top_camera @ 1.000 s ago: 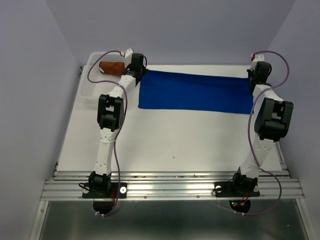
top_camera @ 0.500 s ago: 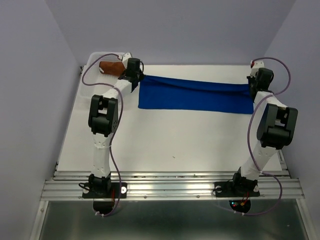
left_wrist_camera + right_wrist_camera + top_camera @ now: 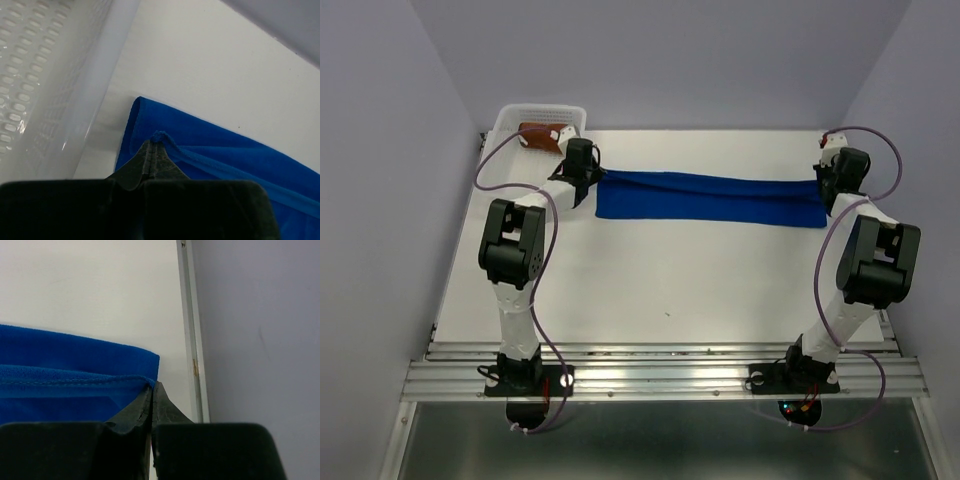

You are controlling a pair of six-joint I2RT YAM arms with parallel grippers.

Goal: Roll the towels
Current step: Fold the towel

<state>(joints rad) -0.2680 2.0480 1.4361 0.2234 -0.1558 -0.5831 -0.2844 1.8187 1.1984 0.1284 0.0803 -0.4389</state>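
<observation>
A corner of the blue towel is pinched in the tightly closed left gripper, and the opposite end's corner in the closed right gripper. Within the last second its far edge is drawn nearward, so a narrower, doubled strip is laid across the far part of the table. A lengthwise fold before rolling is judged under way; the brown towel is bundled in the basket.
</observation>
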